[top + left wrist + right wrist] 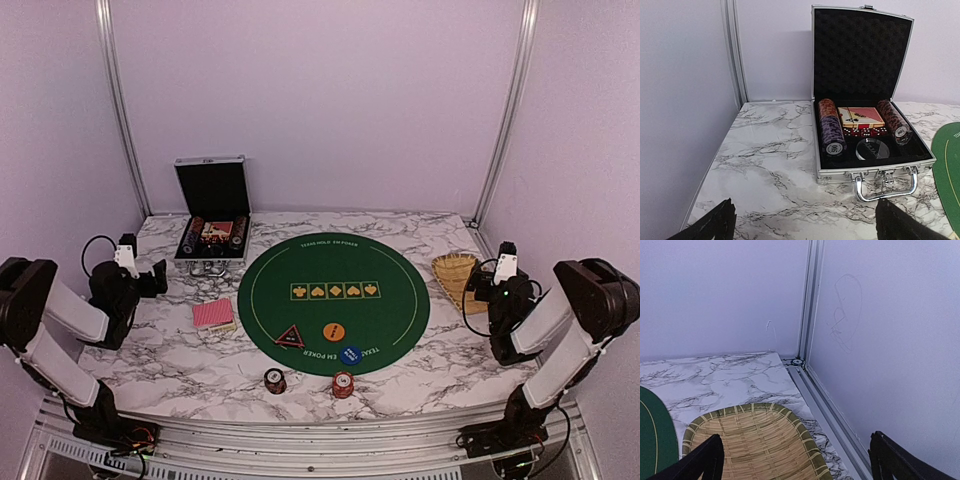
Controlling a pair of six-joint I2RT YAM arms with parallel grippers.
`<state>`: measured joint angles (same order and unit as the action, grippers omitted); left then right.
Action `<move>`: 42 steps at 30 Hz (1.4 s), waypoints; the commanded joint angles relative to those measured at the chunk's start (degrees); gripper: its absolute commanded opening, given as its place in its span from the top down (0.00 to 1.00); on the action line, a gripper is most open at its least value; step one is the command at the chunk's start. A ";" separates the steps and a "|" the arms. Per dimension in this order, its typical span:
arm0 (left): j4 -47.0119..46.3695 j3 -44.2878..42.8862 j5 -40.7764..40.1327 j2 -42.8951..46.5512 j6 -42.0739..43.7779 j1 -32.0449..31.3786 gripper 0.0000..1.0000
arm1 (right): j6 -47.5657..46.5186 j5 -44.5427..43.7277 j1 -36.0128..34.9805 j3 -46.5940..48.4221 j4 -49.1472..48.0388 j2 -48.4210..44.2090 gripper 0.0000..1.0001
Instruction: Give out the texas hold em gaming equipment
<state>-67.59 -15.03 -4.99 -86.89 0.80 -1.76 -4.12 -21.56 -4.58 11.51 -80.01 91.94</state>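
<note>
Underneath everything, a marble tabletop (150, 350). At its centre, a round green mat (400, 300) printed with five suit boxes. At the far left, just off the mat's rim, a black metal-edged case (211, 208), lid upright. Inside, two rows of chips (831, 127) on edge along either side, a card pack (860, 116) between them and red dice (865, 132) just in front of the pack. Off the mat's right rim, a woven straw basket (455, 275).

Near the tabletop's left edge, the left end effector (150, 278), aimed at the case and apart from it, fingers spread wide. Grips nothing. At the right edge, the right end effector (480, 287), just beside the basket, fingers likewise spread wide. Grips nothing.

Just left of the mat, in front of the case, the pink-red-backed playing cards (213, 314) in one face-down stack on the marble. Just off the mat's near rim, two short poker chip stacks, close but apart: a dark stack (274, 380) to the left, a red-orange stack (343, 384) to the right. On the mat's near part, three markers: the triangular marker (290, 337) leftmost, the orange disc (333, 330) beside it toward the middle, the blue disc (350, 354) nearest the rim.
</note>
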 commanded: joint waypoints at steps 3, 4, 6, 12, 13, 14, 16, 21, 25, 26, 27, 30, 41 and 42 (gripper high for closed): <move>17.08 -8.14 2.93 5.95 1.26 0.44 0.01 | 1.48 -2.19 0.23 0.85 -0.62 -1.36 0.01; 19.78 -9.36 3.23 6.95 1.32 0.52 0.01 | 1.41 -2.27 0.17 0.32 -1.48 -1.49 0.01; 25.89 -12.02 4.24 8.83 1.23 0.89 0.01 | 1.32 -2.12 0.02 -0.28 -1.75 -1.91 0.01; 47.81 -23.92 8.17 12.31 2.10 1.34 0.01 | -1.07 -1.84 -1.58 -1.59 -5.30 -1.98 0.01; 51.71 -26.06 8.76 12.35 2.52 1.32 0.01 | -1.64 -2.48 -1.96 -1.30 -4.95 -2.59 0.01; 56.50 -28.10 9.11 12.40 2.69 1.34 0.01 | -1.74 -4.57 -2.46 -0.14 -2.20 -4.36 0.01; 63.13 -31.84 10.46 12.35 3.34 1.39 0.01 | -0.55 -7.26 -2.57 4.01 12.40 -9.56 0.01; 69.90 -35.43 13.11 14.05 3.27 1.34 0.01 | 3.04 -5.54 -2.58 14.71 35.26 -18.31 0.01; 76.04 -38.84 13.72 14.64 2.68 1.32 0.01 | 14.72 1.94 -2.13 19.80 45.49 -22.21 0.01; 77.57 -39.53 14.17 14.77 2.97 1.32 0.01 | 16.41 4.74 -1.70 21.05 47.39 -22.39 0.01; 79.31 -40.34 14.36 15.07 3.28 1.32 0.01 | 18.06 9.39 -1.04 22.60 50.85 -22.36 0.01; 81.45 -40.87 14.76 16.30 3.42 3.29 0.01 | 18.15 23.04 -1.33 25.98 56.19 -20.52 0.01; 88.52 -41.76 16.11 17.28 5.44 3.34 0.01 | 11.69 24.00 -30.60 41.97 75.87 -7.70 0.09; 88.95 -42.02 16.18 17.21 5.64 3.34 0.01 | 11.42 24.17 -32.70 43.43 77.18 -5.74 0.11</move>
<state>16.97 -54.61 10.24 -70.08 4.99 1.45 8.93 0.86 -30.81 49.52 -12.62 80.86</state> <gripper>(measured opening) 0.989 0.919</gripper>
